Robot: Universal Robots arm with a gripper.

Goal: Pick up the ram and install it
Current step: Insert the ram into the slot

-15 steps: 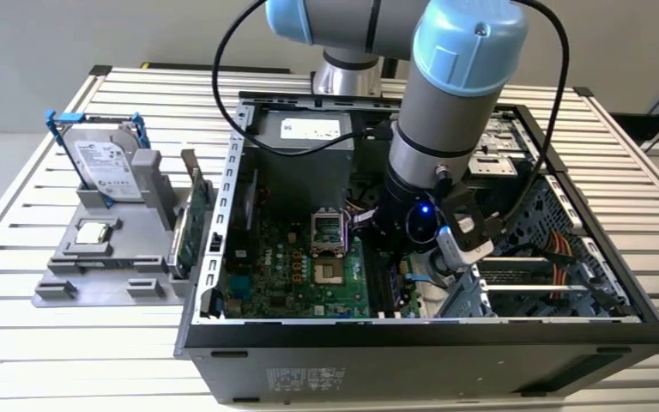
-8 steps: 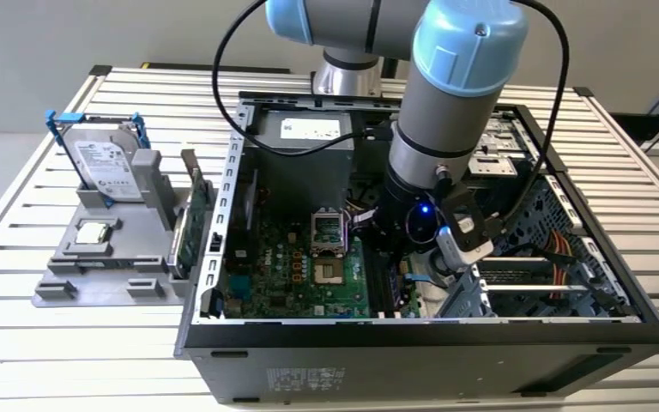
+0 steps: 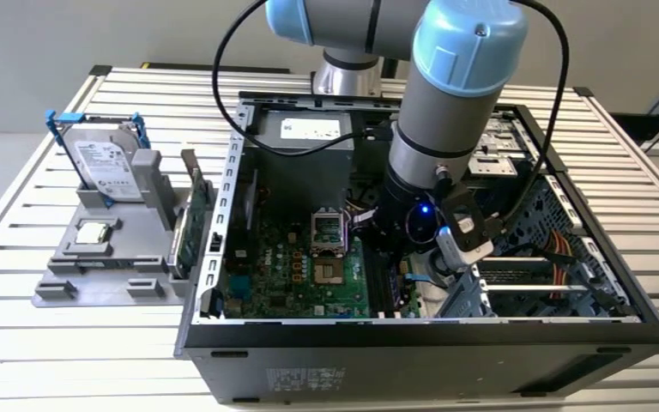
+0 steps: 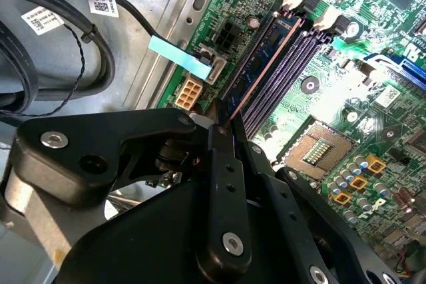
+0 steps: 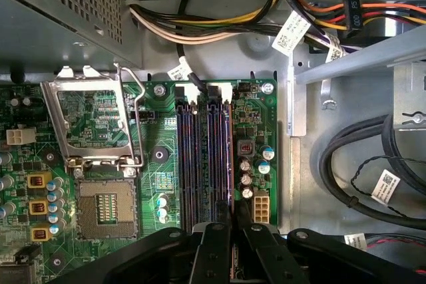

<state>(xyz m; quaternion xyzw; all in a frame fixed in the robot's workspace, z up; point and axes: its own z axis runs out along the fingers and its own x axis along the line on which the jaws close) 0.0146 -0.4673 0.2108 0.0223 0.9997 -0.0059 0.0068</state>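
The arm's black fingers (image 5: 214, 251) are clamped on the slim blue ram stick (image 5: 230, 164), which is seen edge-on. Its long axis runs along the outermost of the dark motherboard memory slots (image 5: 200, 164), straight ahead of the fingers.

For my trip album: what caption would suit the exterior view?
Robot arm reaches down into an open computer case over the green circuit board, a hard drive standing in a holder alongside.

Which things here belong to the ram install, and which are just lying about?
Job in hand: ram, edge-on in the gripper; memory slots it lines up with.

Lying about: hard drive, processor chip and green board on the grey tray; cables.
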